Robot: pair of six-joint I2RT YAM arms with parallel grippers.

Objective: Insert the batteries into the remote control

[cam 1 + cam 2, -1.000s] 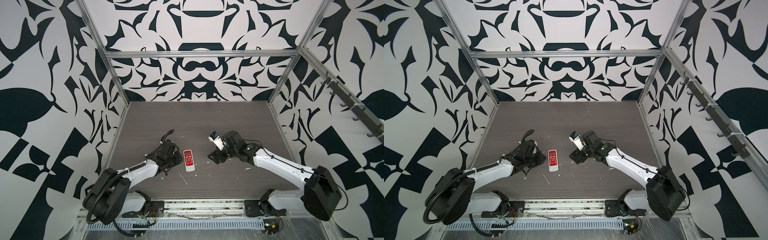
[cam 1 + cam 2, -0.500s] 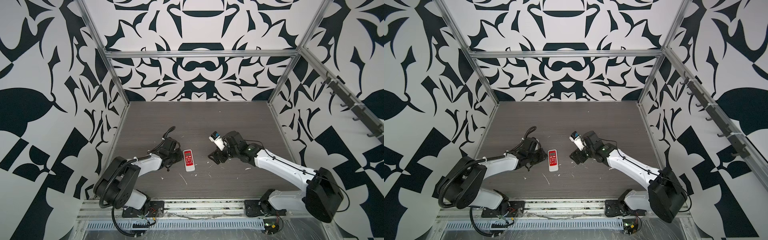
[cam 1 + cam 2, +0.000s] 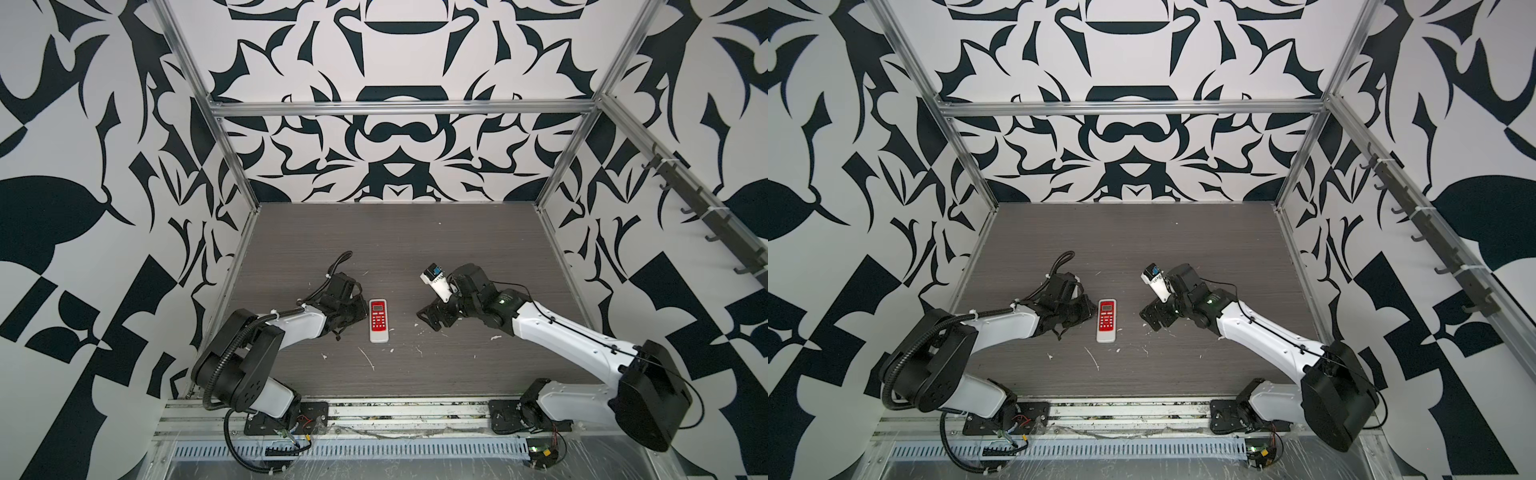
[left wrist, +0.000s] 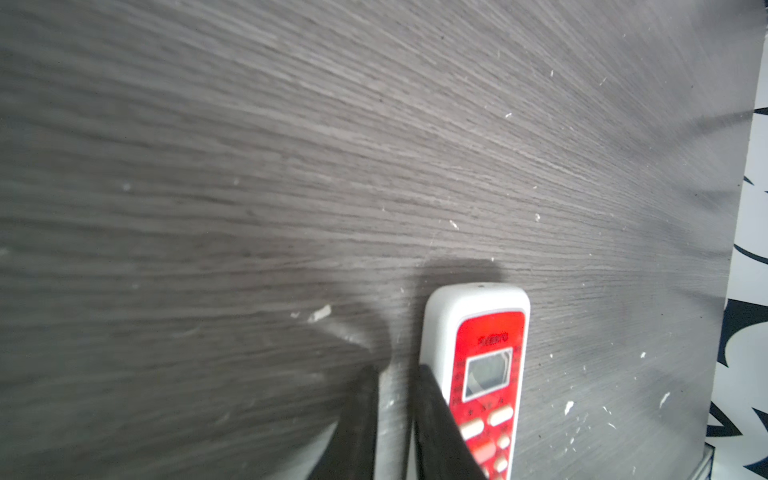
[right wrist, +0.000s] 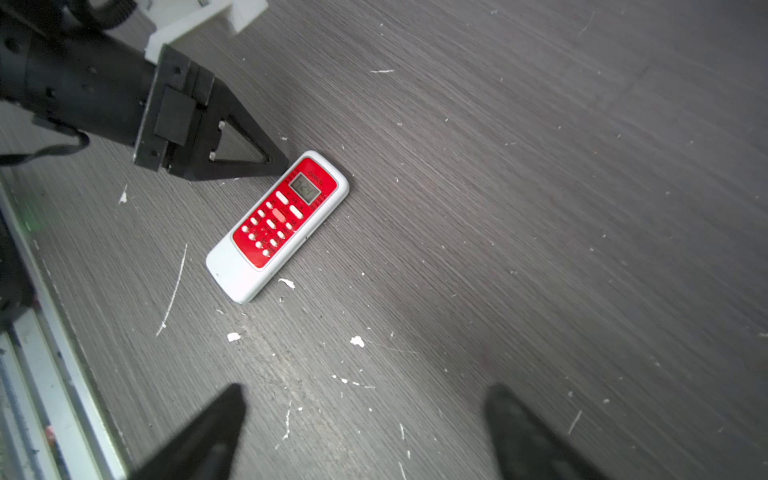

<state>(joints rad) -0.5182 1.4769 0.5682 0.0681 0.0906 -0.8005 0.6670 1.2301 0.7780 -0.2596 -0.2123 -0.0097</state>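
Here's the slim rectangular remote control [image 3: 378,321], red face up with its white rim, lying flat on the dark grey wood-grain tabletop [image 3: 415,232], a little toward 6 o'clock from the middle. Its small screen end points to 12 o'clock in both top views.

At the remote's 9 o'clock sits the left gripper [image 3: 358,311], low over the wood. In the left wrist view its black fingers [image 4: 357,424] stand a narrow slit apart with bare table between them. One is tight against the remote's white edge, though whether it touches I cannot tell.

Over at 3 o'clock, well apart from the remote, is the right gripper [image 5: 365,388], its fingers [image 5: 208,432] spread wide with nothing between them. White flecks [image 5: 357,341] dot the wood at the remote's 6 o'clock.
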